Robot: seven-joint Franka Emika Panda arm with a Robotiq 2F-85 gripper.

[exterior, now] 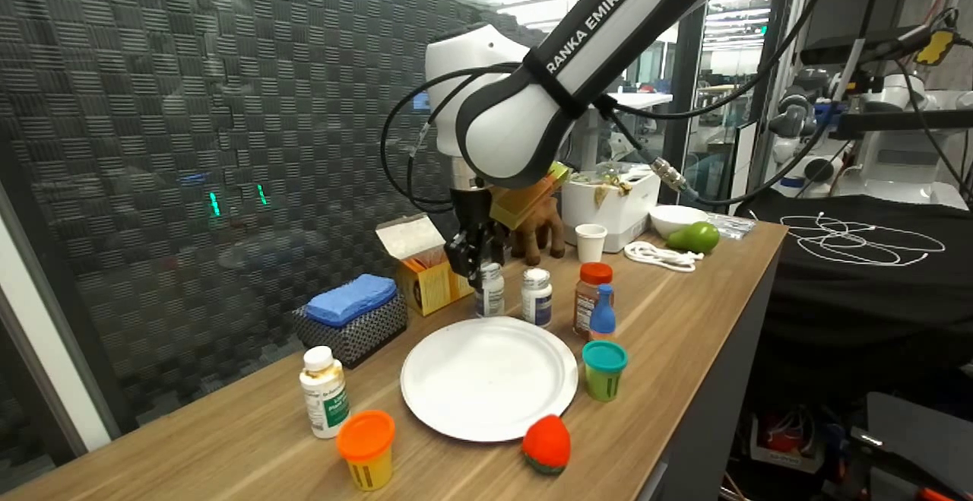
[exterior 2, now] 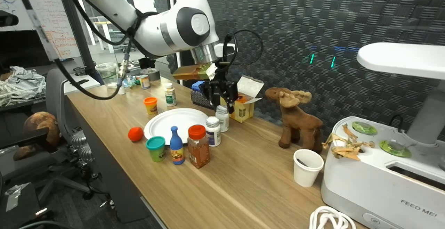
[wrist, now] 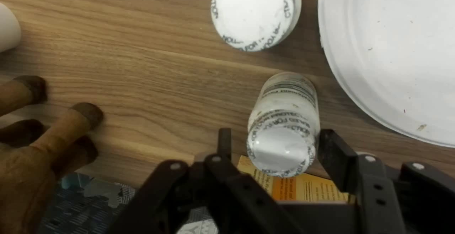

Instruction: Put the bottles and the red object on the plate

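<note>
The white pill bottle (exterior: 492, 292) stands upright on the wooden worktop (exterior 2: 236, 180), just beside the white plate (exterior: 489, 379), a strip of wood showing between it and the rim. The fingers (wrist: 334, 159) are spread around its capped top, one on the plate side, one on the side away from the plate. In the wrist view the plate-side finger lies right by the cap, and whether it touches I cannot tell; the other leaves a visible gap, so the bottle does not look held. Its long axis is vertical, roughly in line with the down-pointing fingers. The coming move likely turns on that uneven gap: closing may nudge the bottle away from the plate before both sides grip. The blue-labelled white bottle (exterior: 537, 299) also stands just beside the plate; the red strawberry-like lump (exterior: 546, 442) sits by the rim, roughly opposite.
</note>
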